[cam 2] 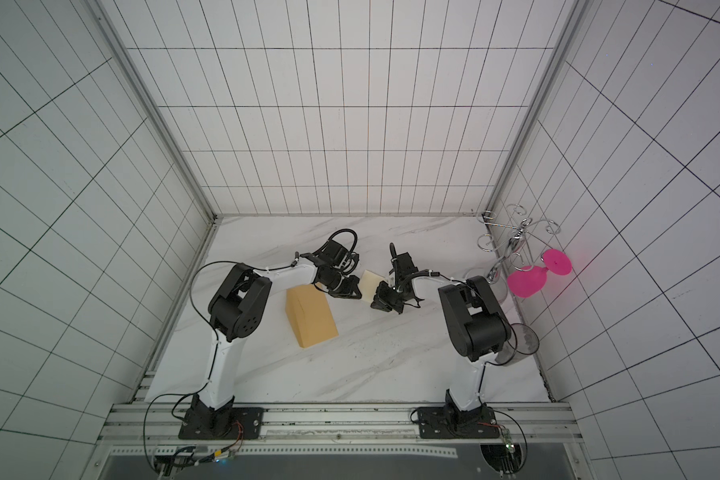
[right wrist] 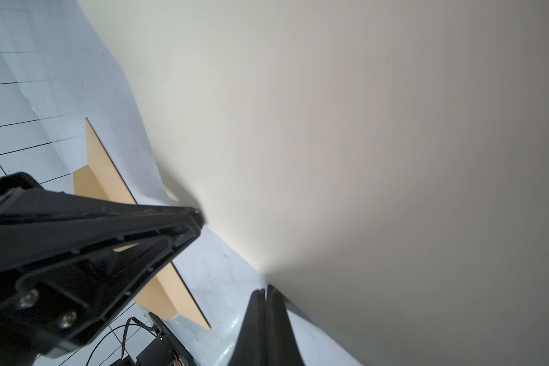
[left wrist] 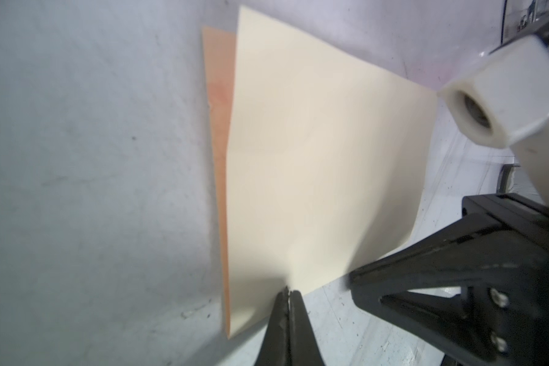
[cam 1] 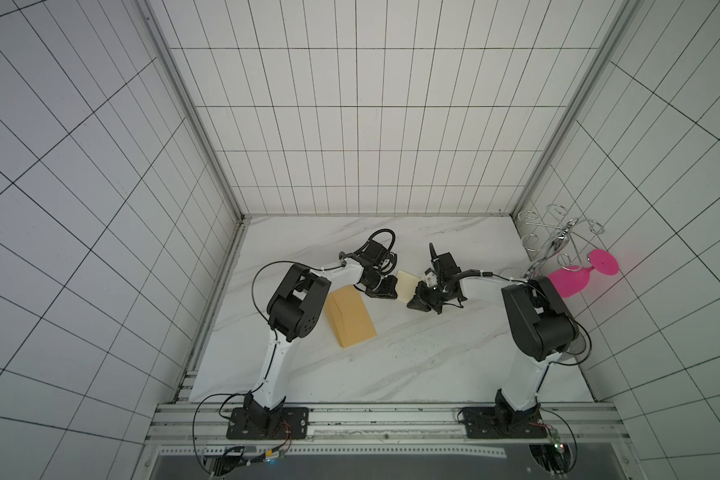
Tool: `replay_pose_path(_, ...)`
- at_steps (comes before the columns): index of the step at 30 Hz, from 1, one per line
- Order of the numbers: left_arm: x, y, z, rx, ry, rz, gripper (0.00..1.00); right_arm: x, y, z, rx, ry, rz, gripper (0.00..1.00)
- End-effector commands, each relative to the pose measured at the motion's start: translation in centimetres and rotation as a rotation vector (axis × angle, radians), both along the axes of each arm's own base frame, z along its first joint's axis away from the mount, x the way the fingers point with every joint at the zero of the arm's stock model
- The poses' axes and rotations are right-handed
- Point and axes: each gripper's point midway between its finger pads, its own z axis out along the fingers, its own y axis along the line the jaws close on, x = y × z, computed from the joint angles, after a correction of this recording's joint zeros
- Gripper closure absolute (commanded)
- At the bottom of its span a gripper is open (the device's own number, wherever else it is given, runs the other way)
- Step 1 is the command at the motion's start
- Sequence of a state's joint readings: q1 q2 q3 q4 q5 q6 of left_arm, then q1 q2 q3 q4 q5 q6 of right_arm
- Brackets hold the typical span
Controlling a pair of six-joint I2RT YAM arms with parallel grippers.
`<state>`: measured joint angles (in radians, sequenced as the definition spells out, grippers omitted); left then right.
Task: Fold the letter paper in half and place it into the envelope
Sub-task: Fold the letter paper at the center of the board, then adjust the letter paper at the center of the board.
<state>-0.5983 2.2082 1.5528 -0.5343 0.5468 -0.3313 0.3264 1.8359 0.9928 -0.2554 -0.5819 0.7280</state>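
Tabletop [cam 1: 391, 357]: one letter paper [cam 1: 406, 284], one envelope [cam 1: 350, 320]

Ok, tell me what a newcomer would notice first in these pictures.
The bright pink glass at the wire rack on the far right stands out first. In the middle, the left claw and right claw both pinch the pale paper. The tan envelope lies just left of them.
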Motion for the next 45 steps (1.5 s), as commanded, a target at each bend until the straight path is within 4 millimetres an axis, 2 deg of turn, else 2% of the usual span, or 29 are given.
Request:
replay_pose_path(1,-1.4,2.2,-2.7,0.125,0.033,0.007,1.00,-2.9,-3.5,-2.6,-0.140,0.101,-0.039,1.00)
replay_pose_path(14,-2.2,2.9,-2.8,0.161,0.032,0.000,1.00,-3.8,-7.3,-1.7,-0.181,0.091,-0.074,1.00)
replay_pose_path(18,-3.0,2.6,-2.5,0.164,0.041,-0.008,1.00,-3.7,-7.6,-1.6,-0.176,0.087,-0.066,1.00)
replay_pose_path(20,-4.1,1.9,-1.7,0.163,0.055,-0.025,1.00,-3.2,-7.5,-1.4,-0.173,0.078,-0.064,1.00)
replay_pose_path(23,-7.5,0.5,0.3,0.165,0.073,-0.112,1.00,-1.4,-7.6,-1.0,-0.172,0.051,-0.070,1.00)
replay_pose_path(25,-9.7,-0.6,2.2,0.143,0.069,-0.175,1.00,0.1,-7.7,-0.6,-0.164,0.033,-0.078,1.00)
replay_pose_path(27,-10.5,-1.7,4.7,0.096,0.049,-0.202,0.99,1.6,-7.9,-0.1,-0.154,0.013,-0.081,1.00)
replay_pose_path(29,-9.0,-2.1,6.9,0.064,0.009,-0.167,0.97,2.4,-8.5,0.5,-0.172,0.006,-0.084,1.00)
replay_pose_path(31,-5.9,-1.9,9.3,0.017,-0.039,-0.093,0.92,2.8,-9.5,1.4,-0.198,-0.017,-0.096,0.96)
replay_pose_path(32,-3.8,-1.6,10.7,-0.012,-0.073,-0.051,0.85,2.9,-10.0,1.9,-0.216,-0.030,-0.098,0.91)
replay_pose_path(33,-1.5,-1.1,11.7,-0.030,-0.111,-0.005,0.73,2.7,-10.4,2.4,-0.233,-0.041,-0.097,0.84)
replay_pose_path(35,2.7,0.1,12.6,-0.039,-0.192,0.076,0.54,2.1,-10.7,3.2,-0.244,-0.052,-0.082,0.73)
replay_pose_path(37,6.2,1.1,12.4,-0.013,-0.248,0.139,0.52,1.2,-10.1,4.0,-0.210,-0.056,-0.071,0.64)
replay_pose_path(39,9.0,1.5,11.2,0.028,-0.278,0.177,0.52,0.0,-9.4,4.5,-0.162,-0.045,-0.073,0.60)
replay_pose_path(43,10.6,0.0,8.0,0.035,-0.232,0.188,0.51,-2.2,-8.1,5.3,-0.094,-0.044,-0.071,0.56)
replay_pose_path(45,10.7,-0.9,7.0,0.030,-0.232,0.191,0.51,-3.2,-7.4,5.7,-0.065,-0.038,-0.066,0.66)
